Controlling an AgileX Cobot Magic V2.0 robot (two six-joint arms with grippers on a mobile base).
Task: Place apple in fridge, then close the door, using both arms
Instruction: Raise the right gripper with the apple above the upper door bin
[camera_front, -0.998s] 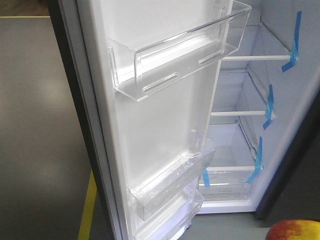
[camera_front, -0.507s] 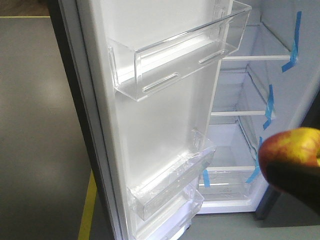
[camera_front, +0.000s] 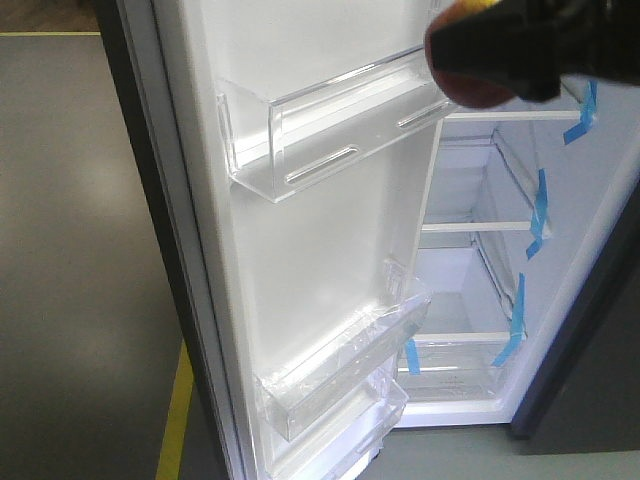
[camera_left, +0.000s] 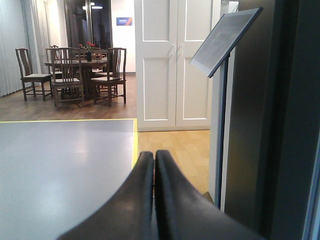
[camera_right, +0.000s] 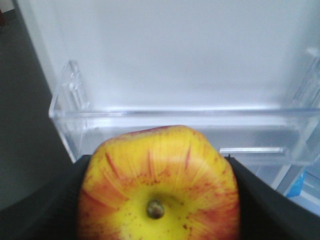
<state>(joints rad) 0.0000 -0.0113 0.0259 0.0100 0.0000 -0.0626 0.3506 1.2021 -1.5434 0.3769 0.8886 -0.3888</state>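
Right claw (camera_front: 490, 55) grips apple (camera_right: 157, 185) before door's (camera_front: 320, 260) upper clear bin (camera_front: 330, 130). Left claw (camera_left: 154, 165) pressed closed, empty, over grey floor (camera_left: 55, 170).

Dark wooden chairs (camera_left: 111, 70) ring a dining table (camera_left: 75, 62) at the room's far left. White panelled double doors (camera_left: 172, 65) stand behind a tilted panel (camera_left: 225, 42) on a pole. A yellow line (camera_left: 134, 142) edges the grey floor (camera_left: 50, 170).

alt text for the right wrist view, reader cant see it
A red and yellow apple, stem dimple toward the camera, is clamped between the black fingers of the right gripper. Beyond it, a clear bin on the white inside of the door.
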